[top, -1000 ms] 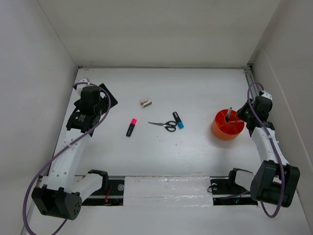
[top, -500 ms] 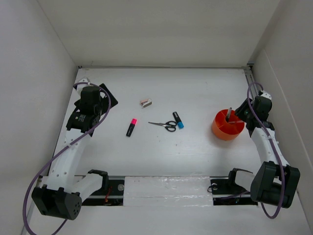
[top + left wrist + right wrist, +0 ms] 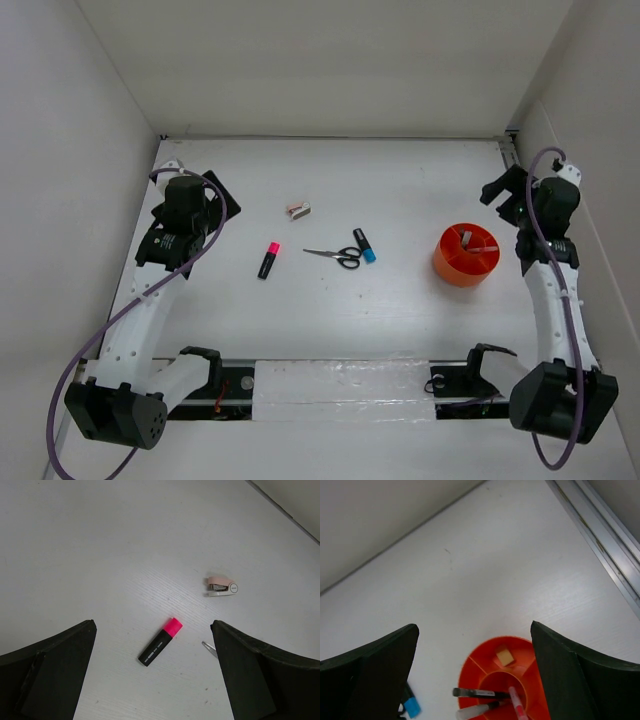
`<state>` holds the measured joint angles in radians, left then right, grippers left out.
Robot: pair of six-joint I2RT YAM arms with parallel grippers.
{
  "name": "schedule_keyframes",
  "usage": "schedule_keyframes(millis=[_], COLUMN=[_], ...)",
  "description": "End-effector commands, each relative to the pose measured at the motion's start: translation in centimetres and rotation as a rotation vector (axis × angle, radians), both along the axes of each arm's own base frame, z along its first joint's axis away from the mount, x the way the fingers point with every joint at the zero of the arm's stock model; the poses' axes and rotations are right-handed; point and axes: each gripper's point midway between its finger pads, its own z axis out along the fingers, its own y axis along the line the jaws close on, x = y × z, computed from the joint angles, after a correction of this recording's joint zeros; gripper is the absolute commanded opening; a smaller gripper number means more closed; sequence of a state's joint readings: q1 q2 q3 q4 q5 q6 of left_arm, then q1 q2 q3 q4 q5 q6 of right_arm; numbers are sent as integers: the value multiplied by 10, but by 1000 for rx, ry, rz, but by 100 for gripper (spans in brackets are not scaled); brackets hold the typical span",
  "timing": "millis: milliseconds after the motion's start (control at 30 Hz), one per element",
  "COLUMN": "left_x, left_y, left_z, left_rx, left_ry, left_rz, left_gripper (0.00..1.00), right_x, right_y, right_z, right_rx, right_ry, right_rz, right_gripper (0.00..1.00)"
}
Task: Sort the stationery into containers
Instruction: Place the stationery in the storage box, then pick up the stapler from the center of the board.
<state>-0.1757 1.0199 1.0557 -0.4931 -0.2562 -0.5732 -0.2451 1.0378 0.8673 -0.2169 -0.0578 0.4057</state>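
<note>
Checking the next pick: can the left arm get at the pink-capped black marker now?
Probably yes: the pink-capped black marker lies alone, apart from the small pink stapler, and the left gripper faces it, jaws open, nothing between.

We counted, on bench (image 3: pixel 400 320):
- markers, two: pink-capped marker (image 3: pixel 268 260), blue-capped marker (image 3: pixel 364 245)
- scissors (image 3: pixel 336 256), one pair
- small pink stapler (image 3: pixel 222 586), one
- orange cup (image 3: pixel 445 265), one

Inside cup we made out:
- pens, three: dark pen (image 3: pixel 480 693), red pen (image 3: pixel 517 704), pale pen (image 3: pixel 472 711)
- tan eraser (image 3: pixel 504 656), one

We tallied pincers, two: left pincer (image 3: pixel 152 625), right pincer (image 3: pixel 472 627).
</note>
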Motion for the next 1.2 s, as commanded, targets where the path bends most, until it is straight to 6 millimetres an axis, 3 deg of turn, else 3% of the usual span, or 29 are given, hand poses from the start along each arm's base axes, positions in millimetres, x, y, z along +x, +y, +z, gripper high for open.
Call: schedule_keyframes(millis=[0,133,167,267,300,333,367,467,500,567,633,667,700,733,800,867,967,1000,1033,1067,1167], left_x=[2,2,2,2,3,3,2,2,2,2,3,5,8,11,20,27,39,47,52,58,76], left_y=[3,4,4,4,4,6,7,10,12,12,12,9,6,-5,-22,-47,-77,-84,-88,-96,-115], left_z=[3,4,4,4,8,8,6,6,7,7,4,-1,-6,-10,-30,-37,-38,-26,-36,-33,-26], left_rx=[12,17,17,17,16,22,24,35,41,41,43,38,43,20,8,-54,-147,-177,-210,-261,-292], left_ry=[-15,-15,-15,-15,-24,-26,-17,-18,-19,-19,-11,6,12,24,86,113,134,116,162,167,179], left_rz=[12,19,19,19,19,29,29,46,55,55,55,43,20,-39,-139,-263,-389,-400,-387,-361,-290], left_gripper=[100,100,100,100,100,100,100,100,100,100,100,100,100,100,100,100,100,100,100,100,100], right_x=[4,-9,-11,-20,-26,-31,-35,-42,-50,-49,-34,-35,-32,-31,-47,-69,-104,-111,-123,-130,-152], right_y=[23,57,78,117,149,161,184,219,247,273,282,279,282,279,288,295,287,284,277,271,252], right_z=[72,107,122,137,143,147,143,144,139,125,112,115,90,89,96,99,112,119,127,123,140], right_rx=[-1,-67,-76,-66,-61,-86,-94,-36,7,14,10,-2,-39,-49,-57,-67,-65,-53,-27,-43,3], right_ry=[-159,-196,-221,-261,-288,-310,-335,-392,-395,-390,-305,-289,-182,-160,-170,-178,-185,-195,-212,-194,-235], right_rz=[80,93,124,211,301,332,359,460,611,759,723,701,693,657,674,699,731,731,741,739,727], right_gripper=[100,100,100,100,100,100,100,100,100,100,100,100,100,100,100,100,100,100,100,100,100])
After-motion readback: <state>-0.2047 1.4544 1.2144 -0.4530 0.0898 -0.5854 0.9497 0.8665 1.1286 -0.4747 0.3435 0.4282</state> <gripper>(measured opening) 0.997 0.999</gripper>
